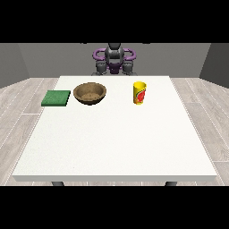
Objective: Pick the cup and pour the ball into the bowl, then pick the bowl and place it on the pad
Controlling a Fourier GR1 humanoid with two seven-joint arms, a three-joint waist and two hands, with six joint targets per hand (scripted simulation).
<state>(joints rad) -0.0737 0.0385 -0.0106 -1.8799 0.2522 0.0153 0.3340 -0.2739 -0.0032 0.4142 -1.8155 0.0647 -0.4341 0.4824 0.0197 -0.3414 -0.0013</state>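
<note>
A yellow cup (139, 92) with a red mark stands upright on the white table (116, 143), right of centre near the far side. Whatever it holds is hidden from this view. A brown wooden bowl (90, 94) sits left of the cup, and its inside shows no ball. Further left, a green square pad (56, 98) lies flat near the table's left edge. The robot (114, 58) stands behind the far edge with both arms drawn in. The hand at the view's left (101, 68) and the hand at the view's right (129, 68) stay close to its body, away from all objects.
The table's far edge runs just in front of the robot's hands. A wide stretch of white tabletop lies between the objects and the near edge. Wooden floor surrounds the table.
</note>
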